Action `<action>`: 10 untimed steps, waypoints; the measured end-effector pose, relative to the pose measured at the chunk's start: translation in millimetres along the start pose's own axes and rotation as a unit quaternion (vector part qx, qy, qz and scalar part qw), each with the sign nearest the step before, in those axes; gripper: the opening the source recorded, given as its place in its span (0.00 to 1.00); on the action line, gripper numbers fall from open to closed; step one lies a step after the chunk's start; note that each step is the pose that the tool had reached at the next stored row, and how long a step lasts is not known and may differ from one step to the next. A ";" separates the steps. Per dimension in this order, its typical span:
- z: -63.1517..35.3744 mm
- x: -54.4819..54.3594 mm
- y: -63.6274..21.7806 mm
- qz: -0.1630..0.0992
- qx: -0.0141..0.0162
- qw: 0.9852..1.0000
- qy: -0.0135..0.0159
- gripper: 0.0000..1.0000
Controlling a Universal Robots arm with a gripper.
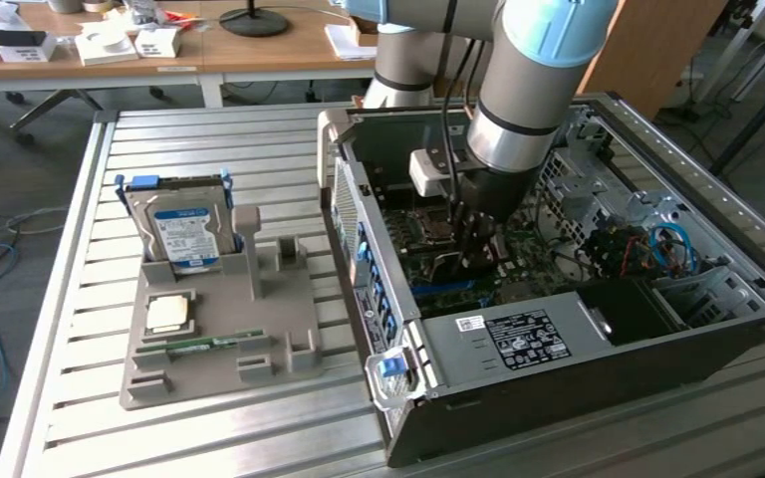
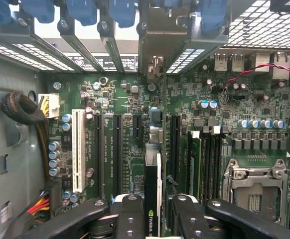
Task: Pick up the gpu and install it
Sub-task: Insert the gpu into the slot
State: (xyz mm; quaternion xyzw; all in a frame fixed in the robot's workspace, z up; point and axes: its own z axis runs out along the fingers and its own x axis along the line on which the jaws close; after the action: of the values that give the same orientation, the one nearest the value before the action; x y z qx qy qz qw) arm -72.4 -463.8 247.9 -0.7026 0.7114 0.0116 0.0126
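Jaws clamped on the gpu [image 2: 152,199], held edge-on and upright so its edge can meet a slot on the motherboard [image 2: 135,164]. Gripper [image 1: 469,244] is deep inside the open computer case [image 1: 596,329].

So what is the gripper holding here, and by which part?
The gripper is shut on the gpu, a thin dark card seen edge-on, gripped across its two flat faces near its top edge, over the motherboard slots.

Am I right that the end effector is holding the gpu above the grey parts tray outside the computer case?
Not quite: the end effector holds the gpu inside the computer case, over the motherboard, as the wrist view shows; the grey parts tray sits apart.
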 end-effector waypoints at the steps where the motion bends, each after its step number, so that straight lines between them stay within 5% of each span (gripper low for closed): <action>1: 0.5 0.0 0.0 0.000 0.000 1.000 0.000 0.26; 10: 2.4 0.1 0.1 0.002 0.000 1.000 0.000 0.26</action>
State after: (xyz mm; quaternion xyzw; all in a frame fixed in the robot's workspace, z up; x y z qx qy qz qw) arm -72.5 -463.8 245.5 -0.7013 0.7127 0.0116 0.0125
